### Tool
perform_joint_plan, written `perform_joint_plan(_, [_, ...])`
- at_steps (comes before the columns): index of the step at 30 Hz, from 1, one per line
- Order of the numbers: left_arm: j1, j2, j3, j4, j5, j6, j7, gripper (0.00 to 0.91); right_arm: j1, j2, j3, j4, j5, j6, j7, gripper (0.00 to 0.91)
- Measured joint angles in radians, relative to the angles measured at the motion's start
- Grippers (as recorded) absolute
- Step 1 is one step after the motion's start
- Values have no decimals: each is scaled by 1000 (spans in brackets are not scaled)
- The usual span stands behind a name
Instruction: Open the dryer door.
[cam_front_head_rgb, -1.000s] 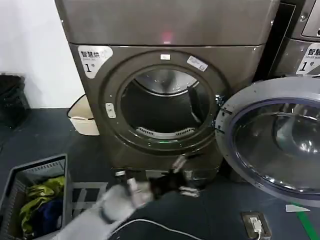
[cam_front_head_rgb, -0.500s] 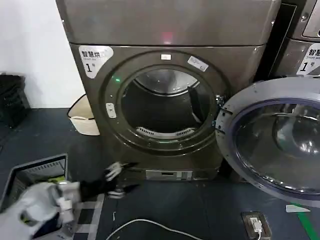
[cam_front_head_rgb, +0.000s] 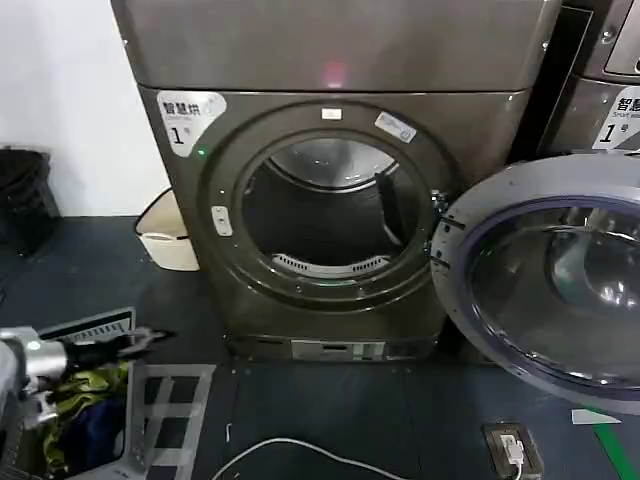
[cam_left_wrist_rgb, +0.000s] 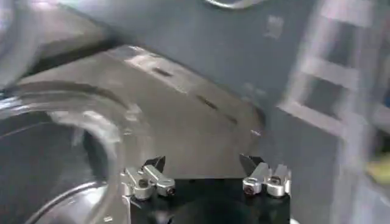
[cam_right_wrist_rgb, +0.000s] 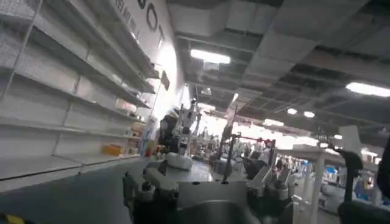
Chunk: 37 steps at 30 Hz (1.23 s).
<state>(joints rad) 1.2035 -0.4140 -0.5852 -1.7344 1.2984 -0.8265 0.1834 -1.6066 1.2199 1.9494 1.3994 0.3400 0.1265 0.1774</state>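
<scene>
The left arm (cam_front_head_rgb: 30, 365) reaches in low at the head view's left edge, its pale wrist section leading to a dark forearm end that points toward the right. The left gripper (cam_front_head_rgb: 140, 340) sits at that tip, tilted well downward and holding nothing. In the left wrist view the left gripper's jaws stand wide apart, with one dark fingertip (cam_left_wrist_rgb: 157, 163) on each side and bare space between them. The right gripper (cam_right_wrist_rgb: 207, 182) points outward, about level, its jaws spread with nothing between them.
</scene>
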Motion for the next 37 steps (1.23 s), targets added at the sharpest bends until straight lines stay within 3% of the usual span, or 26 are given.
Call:
perform_joint_plan(4, [5, 25, 13, 31, 175, 1, -10, 907, 11, 3, -13, 2, -2, 3, -1, 907])
perform_joint_plan(14, [-2, 16, 44, 37, 297, 2, -13, 907, 15, 10, -30, -19, -10, 20, -3, 907])
perform_joint_plan(37, [54, 1, -3, 50, 362, 3, 10, 907, 39, 13, -37, -27, -36, 29, 22, 907])
